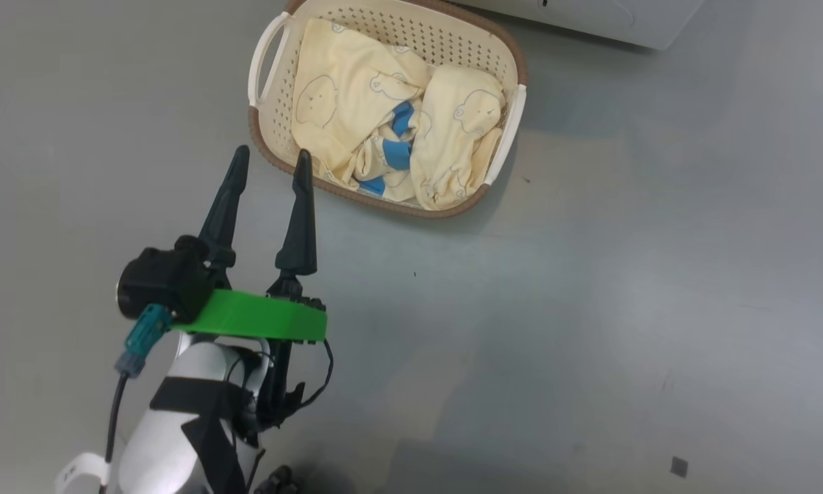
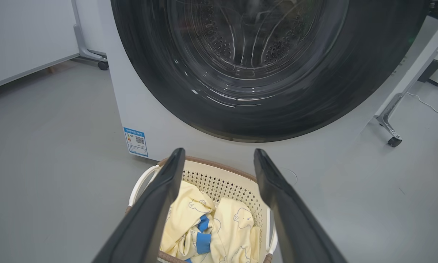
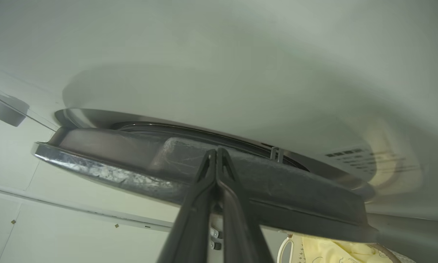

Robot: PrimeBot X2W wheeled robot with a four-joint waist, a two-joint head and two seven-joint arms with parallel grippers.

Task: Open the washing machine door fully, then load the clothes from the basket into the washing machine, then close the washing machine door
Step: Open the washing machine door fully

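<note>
The clothes [image 1: 356, 103] lie bundled in the basket [image 1: 418, 20], pale yellow with faint animal outlines and bright blue patches in the folds. The basket sits on the grey floor [image 1: 589, 309], just in front of the washing machine [image 1: 589, 17], whose white corner shows beyond it.

The left claw [image 1: 272, 152] hangs at the basket's near edge with its two dark fingers spread wide and nothing between them. In the head view its tips come up to the brown rim, one just outside it and one over it, and the bundle lies just beyond them. Whether either tip touches the rim I cannot tell. Looking along that claw [image 2: 219, 151], the fingers frame the basket [image 2: 219, 180] and the clothes [image 2: 226, 226] below. Past them rises the washing machine [image 2: 160, 120] with its blue label [image 2: 135, 141] at the lower corner. The washing machine door [image 2: 350, 73] shows its wide black rim and its glass, with the steel drum behind.

The right claw [image 3: 216, 150] has its fingers pressed together, pinching nothing, with the tips up against the dark edge of the door [image 3: 295, 190], seen side-on. The door stands slightly off the white front here, and a small latch hook shows in the gap. Low in that view a corner of the clothes [image 3: 335, 252] and a white basket handle [image 3: 282, 248] peep out under the door.
</note>
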